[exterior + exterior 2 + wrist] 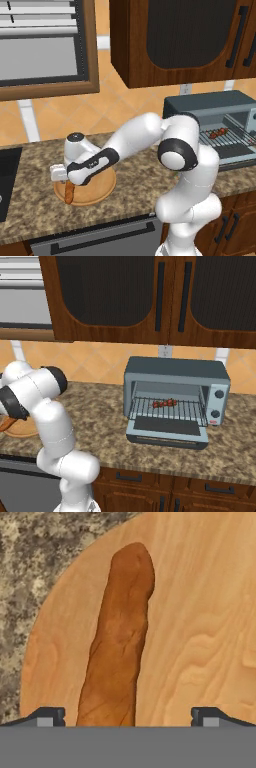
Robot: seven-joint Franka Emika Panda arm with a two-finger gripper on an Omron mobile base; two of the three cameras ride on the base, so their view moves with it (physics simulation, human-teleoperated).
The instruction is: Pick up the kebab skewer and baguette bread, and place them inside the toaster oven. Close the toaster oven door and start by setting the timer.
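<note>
The baguette bread (120, 647), a slim orange-brown loaf, lies on a round wooden plate (200, 612) on the counter. My gripper (128, 717) hovers low over its near end, open, with one fingertip (50, 716) on each side and nothing gripped. In the left base view the hand covers most of the baguette bread (69, 194) on the plate (97, 192). The kebab skewer (164, 403) rests on the wire rack inside the toaster oven (175, 371). The toaster oven door (167, 433) hangs down open. The kebab skewer (218, 132) also shows in the toaster oven (210, 105).
Dark wood cabinets (175, 35) hang above the granite counter (30, 200). A dark inset (7, 175) sits at the counter's left edge. A dishwasher front (100, 237) is under the plate. The oven's knobs (218, 403) are on its right strip.
</note>
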